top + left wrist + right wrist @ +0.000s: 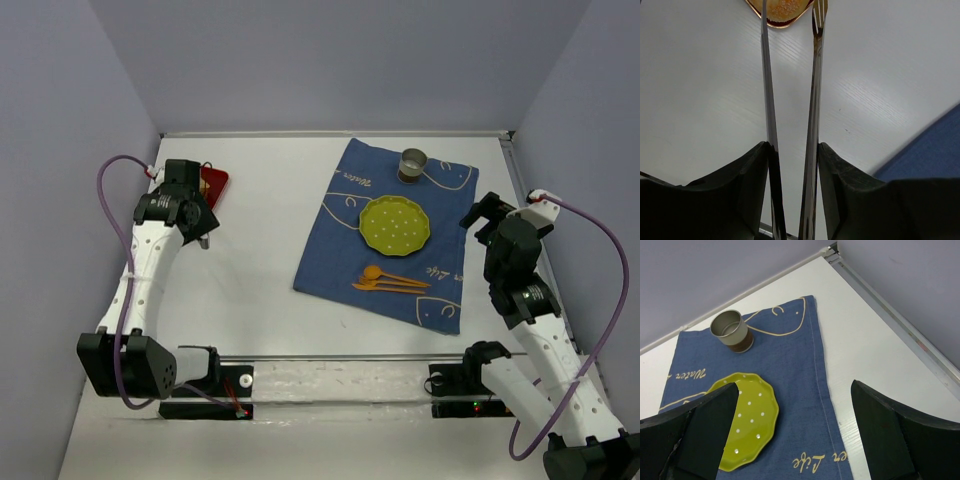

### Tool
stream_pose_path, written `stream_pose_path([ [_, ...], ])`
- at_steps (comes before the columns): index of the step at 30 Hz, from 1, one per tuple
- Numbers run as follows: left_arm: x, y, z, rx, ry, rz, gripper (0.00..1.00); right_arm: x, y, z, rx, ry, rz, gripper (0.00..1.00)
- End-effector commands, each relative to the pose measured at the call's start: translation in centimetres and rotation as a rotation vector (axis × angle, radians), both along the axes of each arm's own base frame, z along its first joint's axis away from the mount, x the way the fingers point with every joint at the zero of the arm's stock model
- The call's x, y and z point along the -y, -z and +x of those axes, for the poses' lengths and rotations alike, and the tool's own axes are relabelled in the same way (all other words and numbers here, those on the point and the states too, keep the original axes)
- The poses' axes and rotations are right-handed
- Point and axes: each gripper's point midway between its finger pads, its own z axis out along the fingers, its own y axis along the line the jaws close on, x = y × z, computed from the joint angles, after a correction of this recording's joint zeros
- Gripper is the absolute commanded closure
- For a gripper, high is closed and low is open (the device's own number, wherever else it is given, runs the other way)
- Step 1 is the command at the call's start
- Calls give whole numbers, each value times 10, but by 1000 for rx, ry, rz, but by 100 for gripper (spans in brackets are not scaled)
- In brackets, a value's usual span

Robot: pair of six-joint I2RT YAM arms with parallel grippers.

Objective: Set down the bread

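On the far left, the left gripper point(790, 7) is stretched out over a small red dish point(216, 183). The two long thin arms of the metal tongs it holds run nearly side by side with only a narrow strip of white table point(250, 290) showing between them. Right at their tips sits the bread point(780, 5), orange-golden and still lying in the dish. The wrist view cuts it off at the top edge. One arm crosses the dish's left part and the other ends just beside its right rim. The bread lies between the tips, but I cannot tell whether they press on it or merely straddle it.

Well off to that hand's right lies a blue cloth point(330, 250) with a green plate point(395, 223) on it. A small metal cup point(413, 165) stands beyond the plate, and an orange spoon and fork point(385, 280) lie on the near side.

Further right, the right gripper point(478, 215) hangs above the cloth's right edge. Its dark fingers point(705, 430) are spread wide with nothing between them, and the plate and cup are ahead to its left.
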Motion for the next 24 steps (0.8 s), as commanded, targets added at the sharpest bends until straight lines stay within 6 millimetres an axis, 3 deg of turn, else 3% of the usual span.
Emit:
stream_pose_path([
  [1,11,-17,10,46,65,-15,47,2,-14,2,66,24,9,0],
  [24,-8,-1,11,-43,-17,81,46,8,-15,-2,76,52,5,0],
])
